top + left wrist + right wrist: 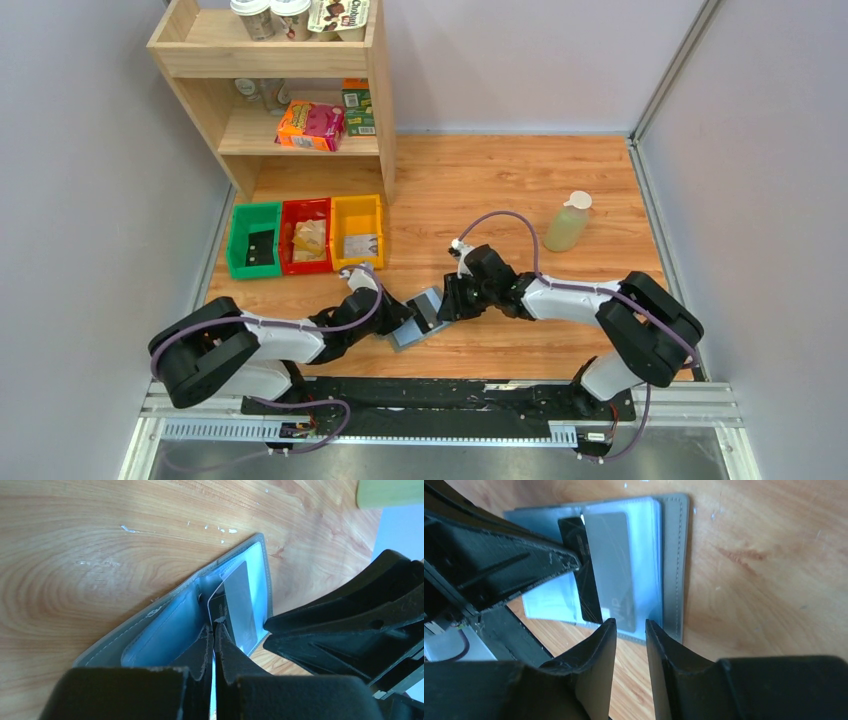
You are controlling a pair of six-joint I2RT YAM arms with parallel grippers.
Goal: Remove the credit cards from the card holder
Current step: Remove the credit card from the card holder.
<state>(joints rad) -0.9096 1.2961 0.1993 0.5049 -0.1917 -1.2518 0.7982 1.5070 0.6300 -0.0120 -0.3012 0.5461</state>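
- Wallet (pixel 674 555) lies open, flat on the table (pixel 500 190), between the two grippers.
- Black card (pixel 583 580) sits skewed and partly out of its slot. Grey area beside it is the rest of the same card, seen through the frosted pocket.
- Left gripper (pixel 214 630): jaws pressed nearly together on the black card's edge; reads as a pinch.
- Right gripper (pixel 630 627): jaws a narrow gap apart, nothing between them, tips at the wallet's edge. Can't tell if they touch it.
- Step, my read: pulling the first card. Early, since no card lies free on the table.
- Next move needs a pull in line with the slot, with the right gripper pinning the wallet so it doesn't drag along.
- Writing: faint letters on the card's grey part, maybe "VIP", not sure. Black part's print is unreadable.
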